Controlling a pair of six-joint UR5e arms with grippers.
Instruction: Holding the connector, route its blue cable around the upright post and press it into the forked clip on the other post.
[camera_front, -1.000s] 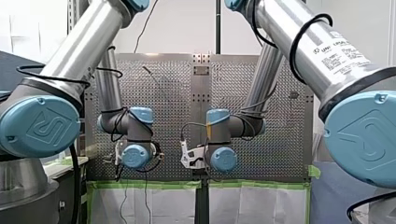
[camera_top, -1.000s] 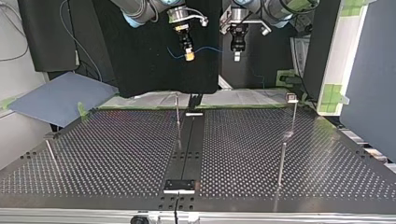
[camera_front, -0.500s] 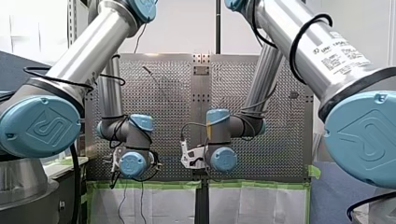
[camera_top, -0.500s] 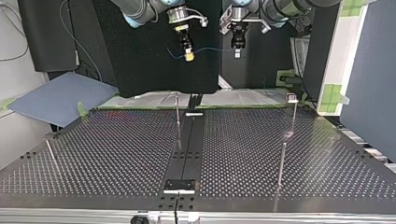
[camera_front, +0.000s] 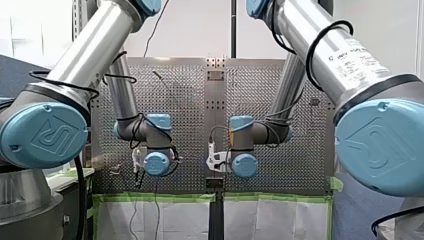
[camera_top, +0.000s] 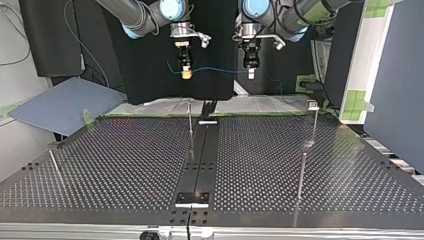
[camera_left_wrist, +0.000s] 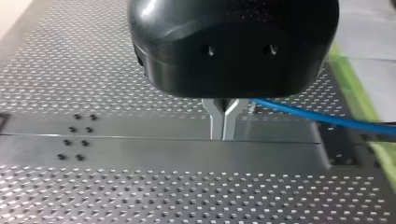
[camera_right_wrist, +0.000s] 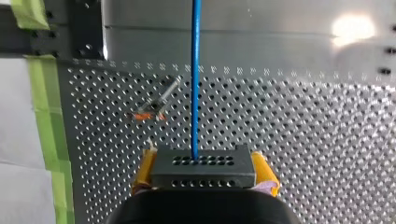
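R gripper (camera_top: 186, 74) pinches connector (camera_right_wrist: 203, 168) btwn yellow pads; L gripper (camera_left_wrist: 223, 128), fingers pressed together, grips blue cable (camera_top: 215, 69), taut above your table (camera_top: 125, 165).

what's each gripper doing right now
left gripper: closed, apparently pinching the cable
right gripper: closed on the connector

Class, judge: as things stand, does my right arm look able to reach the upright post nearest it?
Probably yes: right gripper, holding the connector, hangs almost over the upright post, nothing between; the blue cable to the left gripper might limit it.
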